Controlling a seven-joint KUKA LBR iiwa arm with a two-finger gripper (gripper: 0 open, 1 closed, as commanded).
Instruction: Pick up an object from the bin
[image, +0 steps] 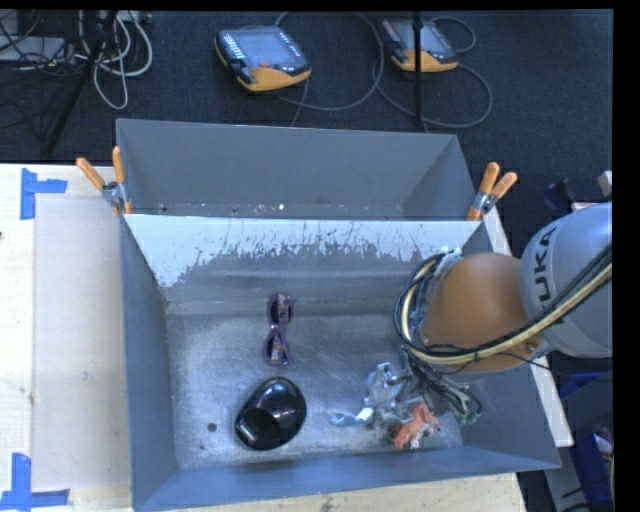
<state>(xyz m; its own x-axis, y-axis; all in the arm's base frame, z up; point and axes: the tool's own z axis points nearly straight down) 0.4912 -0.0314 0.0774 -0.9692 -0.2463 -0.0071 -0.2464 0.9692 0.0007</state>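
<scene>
Four things, one each: purple glasses (278, 330), black cap (270, 413), pale scrap (348, 418), orange scrap (412, 431) by the hand (393, 397) (grip unreadable).

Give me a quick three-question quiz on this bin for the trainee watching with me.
1. Fill in: the ____ sunglasses lie apart from the black cap, above it in the view.
2. True or false: the end effector is over the sunglasses.
3. Which lies in the small heap by the end effector? A) a reddish-orange thing B) the black cap C) the sunglasses

Key: 1 purple; 2 false, it hangs over the small heap at the lower right of the bin; 3 A.
</scene>
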